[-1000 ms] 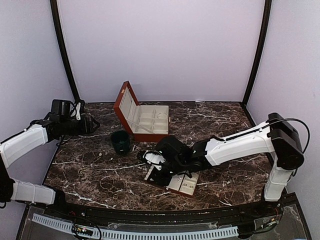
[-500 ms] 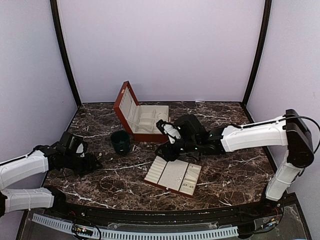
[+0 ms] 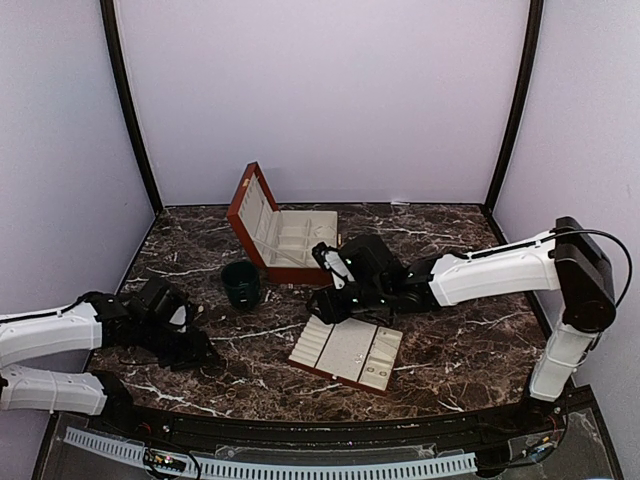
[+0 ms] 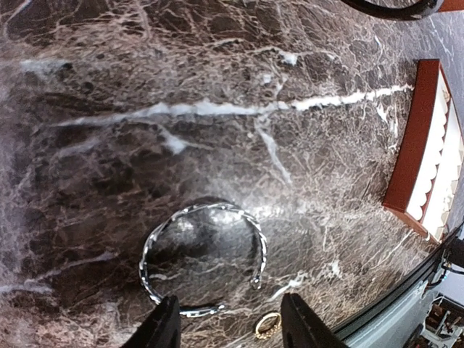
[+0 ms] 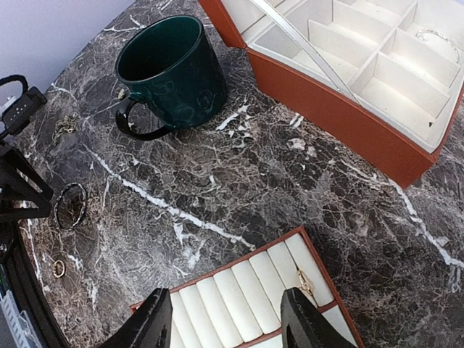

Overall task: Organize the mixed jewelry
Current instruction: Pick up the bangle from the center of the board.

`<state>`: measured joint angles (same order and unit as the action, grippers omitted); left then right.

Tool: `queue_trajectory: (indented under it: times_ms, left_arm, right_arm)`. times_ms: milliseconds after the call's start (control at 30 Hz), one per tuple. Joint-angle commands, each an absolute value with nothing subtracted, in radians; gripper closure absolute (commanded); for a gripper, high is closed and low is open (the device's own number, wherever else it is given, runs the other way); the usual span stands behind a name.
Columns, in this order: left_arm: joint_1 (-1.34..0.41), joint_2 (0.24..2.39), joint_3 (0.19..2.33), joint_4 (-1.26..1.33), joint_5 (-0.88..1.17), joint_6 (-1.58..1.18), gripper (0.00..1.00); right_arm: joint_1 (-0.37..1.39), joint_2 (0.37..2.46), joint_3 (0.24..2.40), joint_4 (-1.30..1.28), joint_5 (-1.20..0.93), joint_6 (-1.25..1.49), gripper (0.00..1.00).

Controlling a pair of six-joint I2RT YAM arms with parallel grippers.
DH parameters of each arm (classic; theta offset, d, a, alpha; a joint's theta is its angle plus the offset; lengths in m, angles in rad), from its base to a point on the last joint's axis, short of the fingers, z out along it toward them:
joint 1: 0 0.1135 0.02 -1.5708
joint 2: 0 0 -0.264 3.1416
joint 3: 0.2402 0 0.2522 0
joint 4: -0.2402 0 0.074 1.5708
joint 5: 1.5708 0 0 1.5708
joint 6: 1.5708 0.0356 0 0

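A silver twisted bangle [image 4: 203, 261] and a small gold ring [image 4: 267, 324] lie on the marble just ahead of my open, empty left gripper [image 4: 230, 335], low over the front left of the table [image 3: 200, 350]. Both also show in the right wrist view, the bangle [image 5: 70, 205] and the ring [image 5: 58, 269]. My right gripper [image 5: 226, 326] [image 3: 325, 305] is open and empty, hovering over the far end of the cream slotted tray [image 5: 246, 297], between it and the box. A gold ring [image 5: 304, 281] sits in one tray slot. A thin pale loop [image 5: 435, 36] lies in a box compartment.
The dark green cup [image 5: 170, 69] stands left of the open red-brown box [image 5: 341, 116], whose lid is up [image 3: 250, 210]. A tiny pale piece [image 5: 65, 125] lies on the marble left of the cup. The table's front edge is close on the near side of the left gripper.
My left arm came down from high at the far left to low over the front left marble. My right gripper lifted off the slotted tray and drew back toward the box.
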<state>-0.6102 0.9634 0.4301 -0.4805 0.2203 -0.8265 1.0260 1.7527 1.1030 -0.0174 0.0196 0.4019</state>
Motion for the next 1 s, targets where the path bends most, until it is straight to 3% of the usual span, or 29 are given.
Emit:
queue_trajectory:
  times_ms: [0, 100, 600, 967]
  left_arm:
    - [-0.664, 1.034, 0.488, -0.442, 0.203, -0.797, 0.55]
    - [-0.729, 1.115, 0.544, -0.476, 0.146, -0.755, 0.66]
    - [-0.865, 1.277, 0.592, -0.499, -0.013, -0.724, 0.70]
    - [-0.872, 1.284, 0.550, -0.458, -0.003, -0.704, 0.83]
  right_arm:
    - [1.032, 1.750, 1.088, 0.022, 0.050, 0.425, 0.49]
    - [1.031, 1.746, 1.080, 0.020, 0.071, 0.422, 0.49]
    - [1.031, 1.739, 1.049, 0.044, 0.082, 0.430, 0.50]
    - [1.028, 1.724, 1.033, 0.051, 0.119, 0.444, 0.50]
